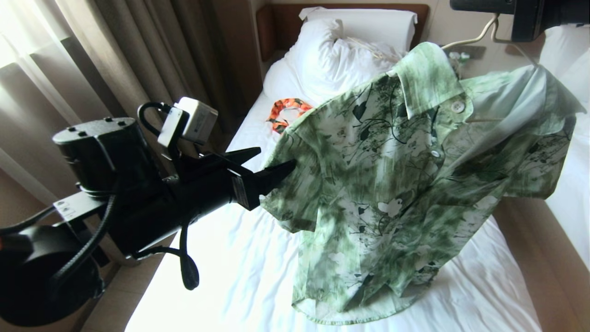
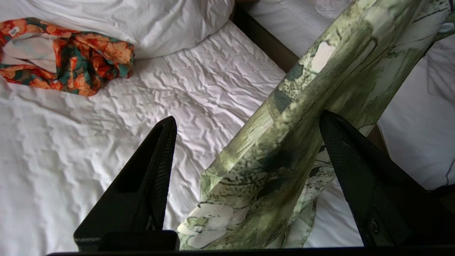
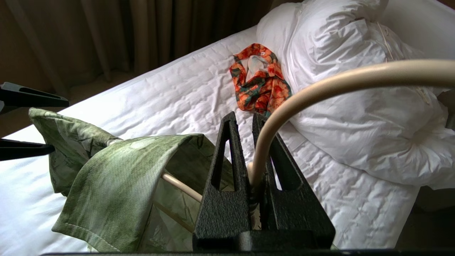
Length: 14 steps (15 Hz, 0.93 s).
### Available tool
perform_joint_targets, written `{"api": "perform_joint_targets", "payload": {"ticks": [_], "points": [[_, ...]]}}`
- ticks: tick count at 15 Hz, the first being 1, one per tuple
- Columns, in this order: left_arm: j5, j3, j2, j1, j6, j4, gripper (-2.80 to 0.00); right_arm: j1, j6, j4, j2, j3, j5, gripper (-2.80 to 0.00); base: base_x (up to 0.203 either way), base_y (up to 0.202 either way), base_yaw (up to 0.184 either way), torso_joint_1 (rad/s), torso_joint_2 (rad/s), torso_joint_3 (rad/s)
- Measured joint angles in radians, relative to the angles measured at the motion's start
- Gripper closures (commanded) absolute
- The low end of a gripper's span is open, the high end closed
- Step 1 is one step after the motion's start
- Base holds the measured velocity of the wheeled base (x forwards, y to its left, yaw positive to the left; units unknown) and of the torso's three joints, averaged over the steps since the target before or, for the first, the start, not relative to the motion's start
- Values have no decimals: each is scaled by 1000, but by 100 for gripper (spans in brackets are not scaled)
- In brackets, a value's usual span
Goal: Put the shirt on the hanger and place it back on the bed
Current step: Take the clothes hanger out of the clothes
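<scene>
Shirt (image 1: 405,184) is hanging on the hanger (image 1: 479,37), draped over the bed (image 1: 239,276) with its lower hem sagging toward the sheet. Your right gripper (image 3: 253,174) is pinching the hanger's neck just under the hook, jaws narrow around the cream wire, carrying the whole load at the head view's upper right. Your left gripper (image 1: 272,163) is standing wide, its two fingers straddling the sleeve edge on the shirt's side; the wrist view is showing cloth passing between the jaws, lying against one finger but not clamped.

Judgement: the hanging step is not looking finished yet, since the shirt is sitting off-centre on the wire. You are still fitting the shirt on the hanger.

Next move is calling for you to move the left gripper further onto the sleeve and close on it, while the right arm keeps holding the hanger up.
</scene>
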Motion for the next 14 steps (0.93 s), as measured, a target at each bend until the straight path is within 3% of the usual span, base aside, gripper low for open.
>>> {"api": "perform_joint_targets", "payload": {"ticks": [2,3,8,14], "points": [[-1,-19,30,-10,0,-2,-280,-3,0,0,1,-1,1,0,0,0,0,0,0,0],[-1,-29,42,-18,-1,-4,0,-3,0,0,2,-2,2,0,0,0,0,0,0,0],[10,-63,87,-46,-2,-30,0,-4,-2,-1,5,-2,1,0,0,0,0,0,0,0],[49,-11,60,-30,-8,-29,0,-4,-6,-3,8,-6,-3,0,0,0,0,0,0,0]]}}
